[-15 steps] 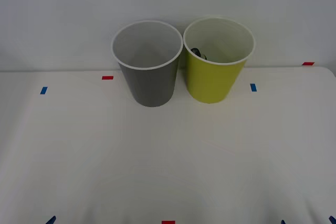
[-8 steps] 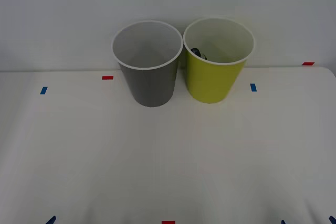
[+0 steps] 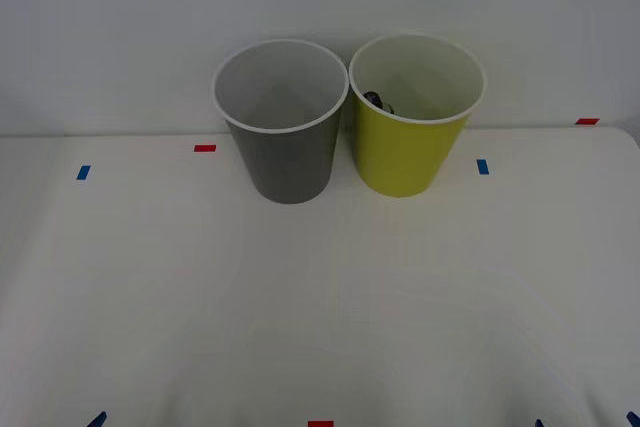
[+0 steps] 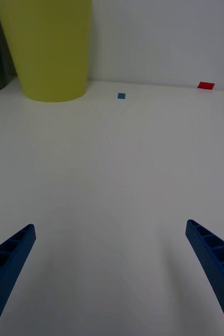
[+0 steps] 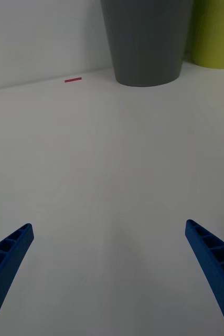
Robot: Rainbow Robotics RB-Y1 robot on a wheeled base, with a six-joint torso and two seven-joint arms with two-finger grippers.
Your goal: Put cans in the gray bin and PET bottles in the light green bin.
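Note:
The gray bin (image 3: pixel 287 137) and the light green bin (image 3: pixel 410 142) stand upright side by side at the back of the white table, gray on the left. A small dark piece of the PET bottle (image 3: pixel 377 101) shows inside the green bin's left wall; the rest of it is hidden. The cans are out of view. My left gripper (image 5: pixel 109 227) is open over bare table, well short of the gray bin (image 5: pixel 146 42). My right gripper (image 4: pixel 110 228) is open too, nothing between its fingers, with the light green bin (image 4: pixel 49 50) far ahead.
Small red tape marks (image 3: pixel 204 148) and blue tape marks (image 3: pixel 483 166) dot the table (image 3: pixel 320 297). A white wall rises right behind the bins. The table's right back corner curves off near a red mark (image 3: pixel 587 121).

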